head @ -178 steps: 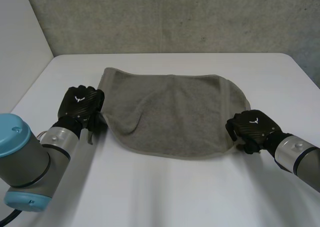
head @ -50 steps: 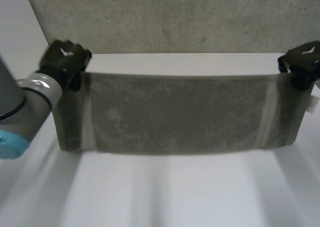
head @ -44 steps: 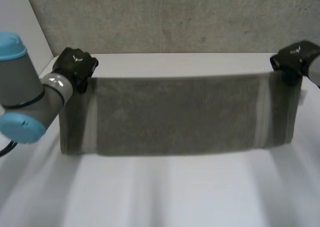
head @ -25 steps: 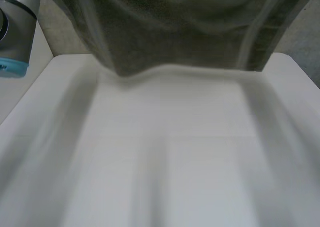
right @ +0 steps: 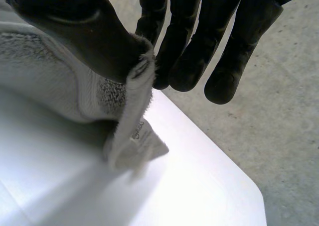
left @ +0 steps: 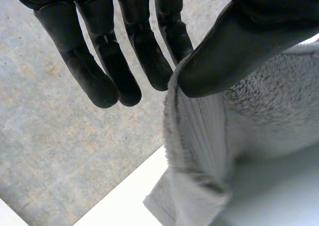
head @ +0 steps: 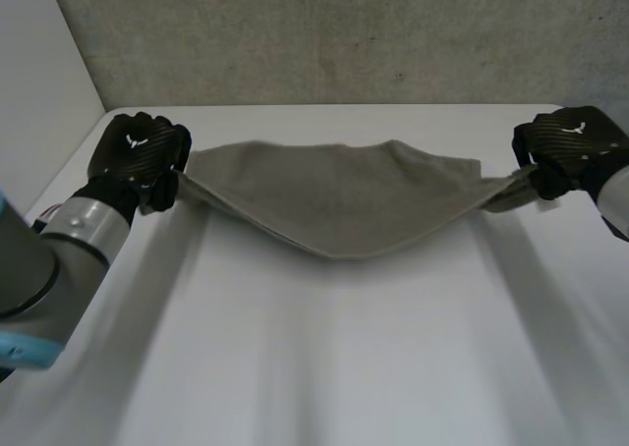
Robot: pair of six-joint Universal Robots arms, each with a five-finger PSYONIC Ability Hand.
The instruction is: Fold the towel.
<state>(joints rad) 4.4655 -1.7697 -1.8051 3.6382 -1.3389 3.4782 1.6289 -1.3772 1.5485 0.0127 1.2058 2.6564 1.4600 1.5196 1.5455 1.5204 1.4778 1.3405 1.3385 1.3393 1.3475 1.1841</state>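
Since half a second ago the towel (head: pixel 339 195) has come down from the top of the frame and now sags mid-frame between my hands. Nearest, the white table (head: pixel 324 367) runs broad and bare across the lower half, open room in front of the cloth's drooping front edge. That edge dips lowest at centre; whether it touches the table I cannot tell. At the left my left hand (head: pixel 138 156) pinches one end between thumb and fingers; at the right my right hand (head: pixel 565 151) pinches the other end likewise, a small label (right: pixel 142 134) hanging beneath. Beyond, the table's far edge meets a grey wall (head: pixel 344 33).
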